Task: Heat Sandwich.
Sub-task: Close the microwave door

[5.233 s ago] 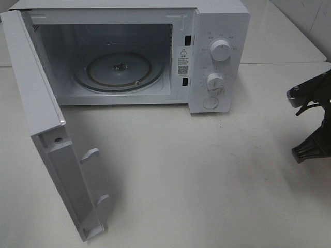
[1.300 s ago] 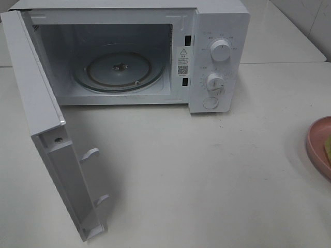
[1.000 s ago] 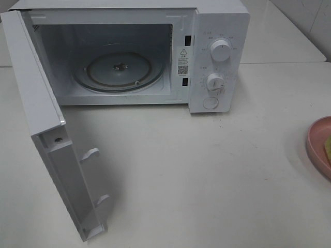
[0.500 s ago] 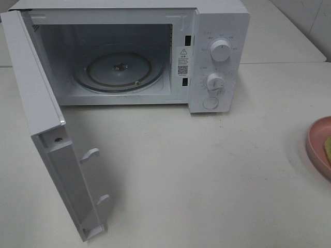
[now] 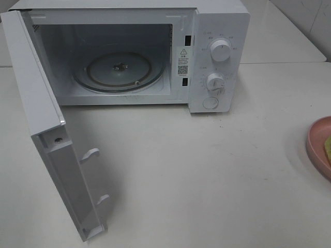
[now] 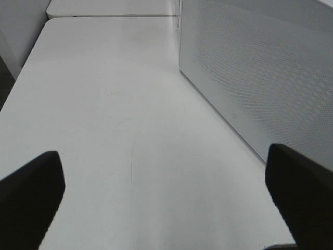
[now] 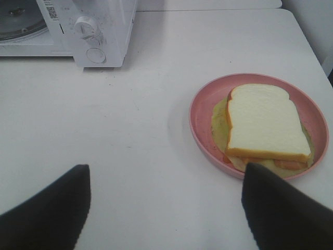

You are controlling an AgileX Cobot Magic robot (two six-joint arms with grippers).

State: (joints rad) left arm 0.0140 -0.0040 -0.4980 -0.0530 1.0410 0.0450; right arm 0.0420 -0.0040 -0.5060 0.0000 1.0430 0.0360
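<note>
Pink round plate (image 7: 203,112) carries the white-bread sandwich (image 7: 265,125) with pale yellow-green filling, resting on the white surface (image 5: 207,175) well to the right of the white microwave (image 5: 220,57), whose door (image 5: 39,113) is swung wide open with the glass turntable (image 5: 119,70) bare. Right pincer (image 7: 166,203) hovers near the plate, fingers spread wide, holding nothing. Left pincer (image 6: 166,192) likewise fully spread and empty beside the door's outer face. Step in hand, probably: grasp the plate. Approach the near rim low and level; the filling overhangs, so tilt could slide the bread.
</note>
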